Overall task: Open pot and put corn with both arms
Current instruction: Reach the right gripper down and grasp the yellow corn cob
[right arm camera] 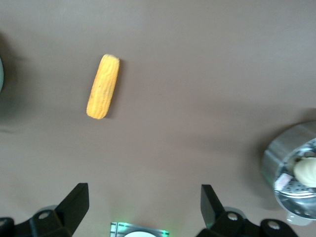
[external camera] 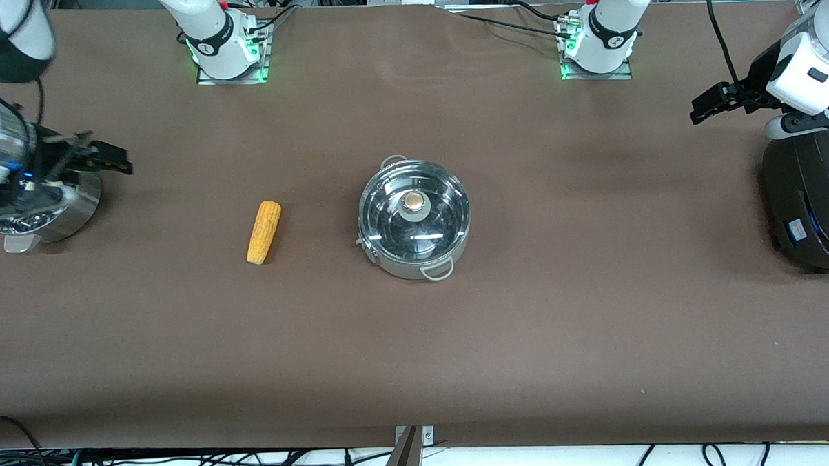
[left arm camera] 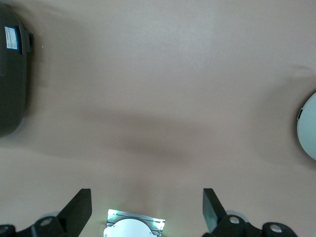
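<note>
The shiny steel pot (external camera: 414, 222) stands mid-table with its glass lid and tan knob (external camera: 414, 204) on it. The yellow corn (external camera: 263, 231) lies on the cloth beside the pot, toward the right arm's end, and it shows in the right wrist view (right arm camera: 102, 86). My right gripper (external camera: 124, 160) is open and empty, up over the steamer pot's edge, well apart from the corn; its own view (right arm camera: 143, 205) shows the jaws wide. My left gripper (external camera: 703, 107) is open and empty above the cloth by the black cooker, well apart from the pot; its jaws also stand wide in its own view (left arm camera: 144, 207).
A steel steamer pot (external camera: 48, 211) with a white bun (right arm camera: 306, 170) stands at the right arm's end. A large black round cooker (external camera: 810, 205) stands at the left arm's end and shows in the left wrist view (left arm camera: 12, 74). Both arm bases (external camera: 225, 46) stand along the table's top edge.
</note>
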Tool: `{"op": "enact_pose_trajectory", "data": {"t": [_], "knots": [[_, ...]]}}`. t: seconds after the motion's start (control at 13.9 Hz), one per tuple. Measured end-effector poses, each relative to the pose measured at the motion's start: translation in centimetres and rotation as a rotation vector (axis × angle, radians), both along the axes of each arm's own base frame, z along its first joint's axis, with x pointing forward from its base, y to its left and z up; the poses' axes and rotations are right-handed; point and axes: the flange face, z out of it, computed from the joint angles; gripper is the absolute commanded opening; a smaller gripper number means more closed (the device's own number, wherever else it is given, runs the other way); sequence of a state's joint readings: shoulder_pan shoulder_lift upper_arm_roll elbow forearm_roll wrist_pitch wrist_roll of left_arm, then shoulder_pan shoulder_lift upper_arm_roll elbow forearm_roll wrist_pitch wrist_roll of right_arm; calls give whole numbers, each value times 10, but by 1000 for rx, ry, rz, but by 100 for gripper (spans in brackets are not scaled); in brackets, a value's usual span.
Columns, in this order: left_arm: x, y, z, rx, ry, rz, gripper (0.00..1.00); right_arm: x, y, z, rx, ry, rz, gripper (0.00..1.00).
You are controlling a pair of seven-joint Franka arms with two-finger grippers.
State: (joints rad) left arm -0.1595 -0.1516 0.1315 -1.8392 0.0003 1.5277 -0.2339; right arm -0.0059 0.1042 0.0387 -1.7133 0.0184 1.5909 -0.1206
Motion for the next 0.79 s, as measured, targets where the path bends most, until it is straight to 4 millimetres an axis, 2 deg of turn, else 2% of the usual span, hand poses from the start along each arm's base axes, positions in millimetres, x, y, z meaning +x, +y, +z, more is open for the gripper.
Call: {"op": "enact_pose_trajectory", "data": {"t": [0.22, 0.36, 0.43, 0.58, 0.79], "knots": [[0, 0, 0, 0, 0, 0, 99, 22, 60, -64, -30, 23, -41, 100], [0, 0, 0, 0, 0, 0, 99, 31, 103, -109, -56, 13, -100, 100], [0, 0, 0, 0, -1, 0, 99, 33, 118, -131, -63, 0, -128, 100], [-1, 0, 1, 0, -1, 0, 99, 31, 132, -180, -64, -42, -175, 100], [-1, 0, 1, 0, -1, 0, 99, 15, 133, -240, -59, -88, -231, 100]]}}
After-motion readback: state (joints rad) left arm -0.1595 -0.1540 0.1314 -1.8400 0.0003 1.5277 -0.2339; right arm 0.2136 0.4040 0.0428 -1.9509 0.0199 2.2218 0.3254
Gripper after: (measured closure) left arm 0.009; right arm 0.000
